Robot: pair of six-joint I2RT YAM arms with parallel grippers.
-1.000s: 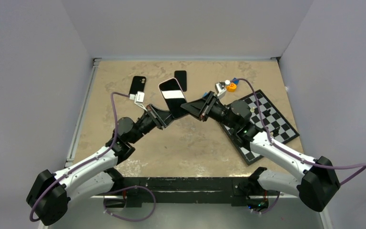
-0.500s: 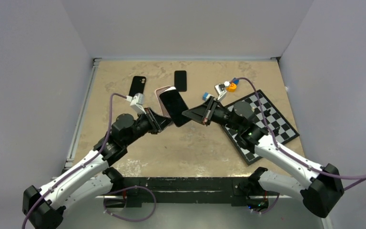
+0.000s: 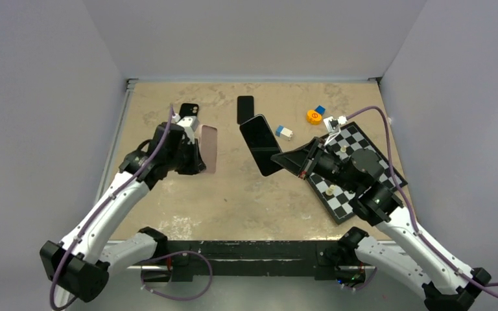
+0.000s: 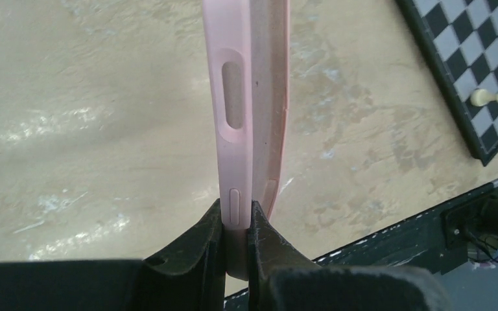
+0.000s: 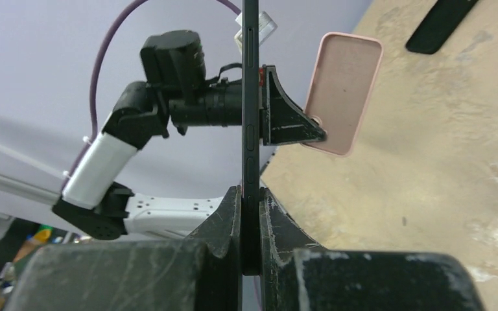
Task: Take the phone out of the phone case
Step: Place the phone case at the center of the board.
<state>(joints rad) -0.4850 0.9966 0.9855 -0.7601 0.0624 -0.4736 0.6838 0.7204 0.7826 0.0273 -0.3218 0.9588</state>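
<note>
The pink phone case (image 3: 208,148) is empty and held in the air at the left by my left gripper (image 3: 193,157), which is shut on its edge. In the left wrist view the case (image 4: 249,110) stands edge-on between the fingers. The black phone (image 3: 260,144) is out of the case, held in the air at the centre by my right gripper (image 3: 284,158), shut on its lower end. In the right wrist view the phone (image 5: 250,97) is edge-on between the fingers, and the pink case (image 5: 342,91) shows beyond it in the left gripper.
Two other dark phones lie on the table at the back: one (image 3: 188,111) behind the left gripper and one (image 3: 246,109) at centre. A chessboard (image 3: 356,168) lies at the right under the right arm. A white-blue block (image 3: 284,132), an orange disc (image 3: 313,116) and a small blue block (image 3: 320,109) lie near it.
The phone and case have come apart. My left gripper pulled the pink case away to the left; my right gripper drew the black phone back to the right.
</note>
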